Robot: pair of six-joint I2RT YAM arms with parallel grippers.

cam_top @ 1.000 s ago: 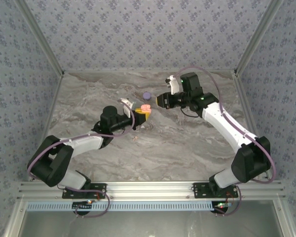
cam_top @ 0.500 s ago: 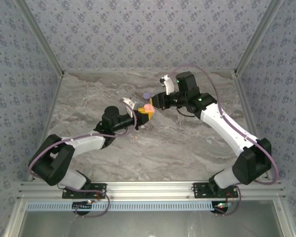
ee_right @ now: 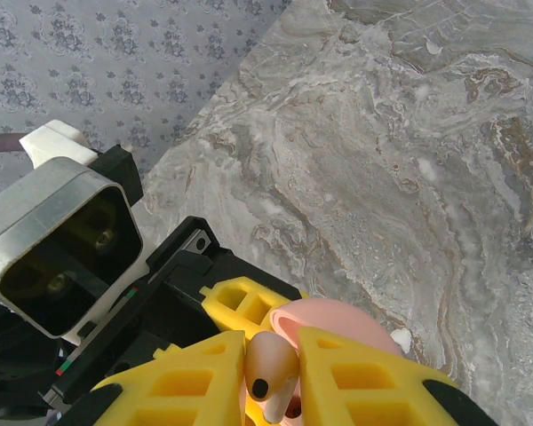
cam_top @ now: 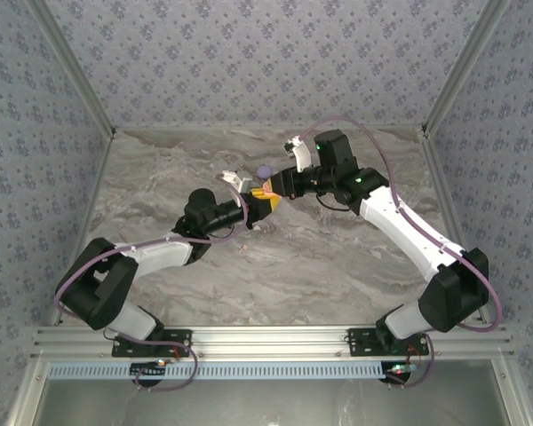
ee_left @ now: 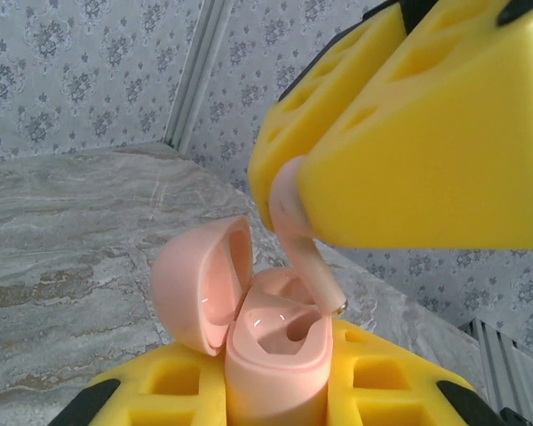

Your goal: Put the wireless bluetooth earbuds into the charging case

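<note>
I'm watching a pale pink earbud [ee_right: 268,366] showing between bright yellow fingers [ee_left: 426,142], a salmon-pink case [ee_left: 275,355] glowing below, a lavender disc [cam_top: 264,170] standing out on the grey-and-white veined marble table [cam_top: 338,266], and blue-grey floral wallpaper [cam_top: 266,62] surrounding everything.

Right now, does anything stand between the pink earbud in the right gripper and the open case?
Nothing visible does. The right gripper holds the pink earbud stem-down over the charging case in the left gripper; the lid is swung aside, and the stem tip is at the open slot.
</note>
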